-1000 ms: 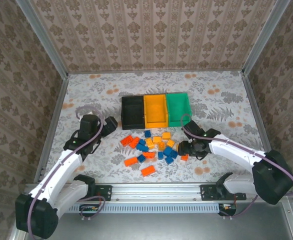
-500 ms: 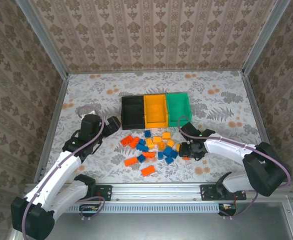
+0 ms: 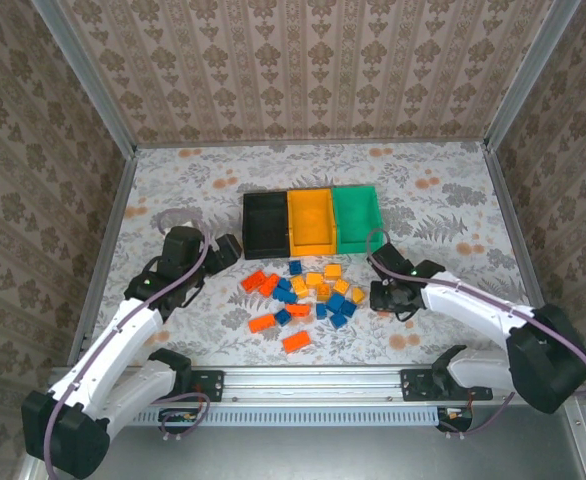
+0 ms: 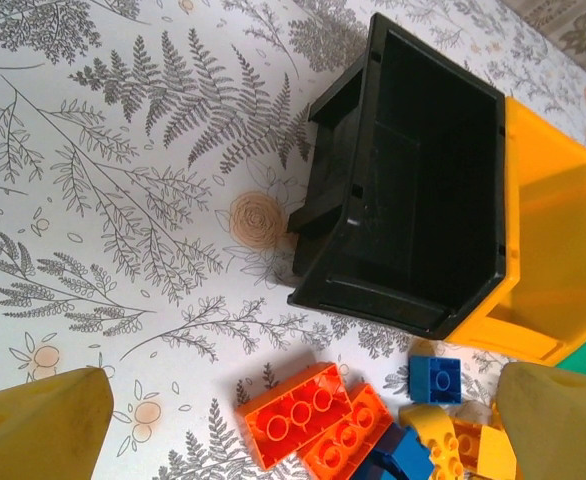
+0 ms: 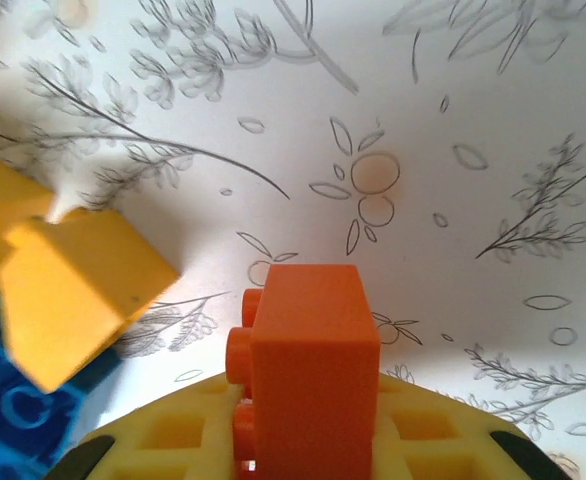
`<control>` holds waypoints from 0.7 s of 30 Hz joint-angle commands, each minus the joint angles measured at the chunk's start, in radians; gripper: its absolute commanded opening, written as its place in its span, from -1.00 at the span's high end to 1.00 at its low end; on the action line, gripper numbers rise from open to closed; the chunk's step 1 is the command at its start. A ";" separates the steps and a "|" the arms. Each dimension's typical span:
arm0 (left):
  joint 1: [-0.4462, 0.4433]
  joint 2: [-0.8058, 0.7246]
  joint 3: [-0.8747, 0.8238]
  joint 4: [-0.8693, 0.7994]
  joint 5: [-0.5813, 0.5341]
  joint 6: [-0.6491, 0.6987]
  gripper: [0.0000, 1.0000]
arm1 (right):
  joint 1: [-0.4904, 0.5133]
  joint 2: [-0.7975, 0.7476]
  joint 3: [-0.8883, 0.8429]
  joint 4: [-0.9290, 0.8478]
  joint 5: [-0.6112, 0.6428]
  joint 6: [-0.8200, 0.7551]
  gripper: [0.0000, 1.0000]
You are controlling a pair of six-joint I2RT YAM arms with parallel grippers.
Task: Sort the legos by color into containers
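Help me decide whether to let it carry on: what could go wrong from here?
The right hand is shut on the small orange studded plastic brick by one end, much of it jutting past the fingertips; it may twist or slip in transit. The yellow plastic brick sits close beside it and could get nudged as the hand moves. The open plastic bins are black, orange-yellow and green, so a wrong drop is possible.

Bright, even light; soft shadows; overhead sharp; wrist-view foreground blurred; table (image 5: 473,120) slightly overexposed.
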 commanded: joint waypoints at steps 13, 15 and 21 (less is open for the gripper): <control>-0.012 -0.002 -0.027 -0.047 0.090 0.058 -1.00 | -0.139 0.484 0.644 0.078 0.172 -0.101 0.64; -0.013 -0.010 -0.040 -0.041 0.100 0.064 -1.00 | -0.151 0.558 0.701 0.070 0.174 -0.106 0.59; -0.013 -0.001 -0.074 -0.020 0.136 0.087 -0.97 | -0.153 0.665 0.793 0.055 0.165 -0.107 0.18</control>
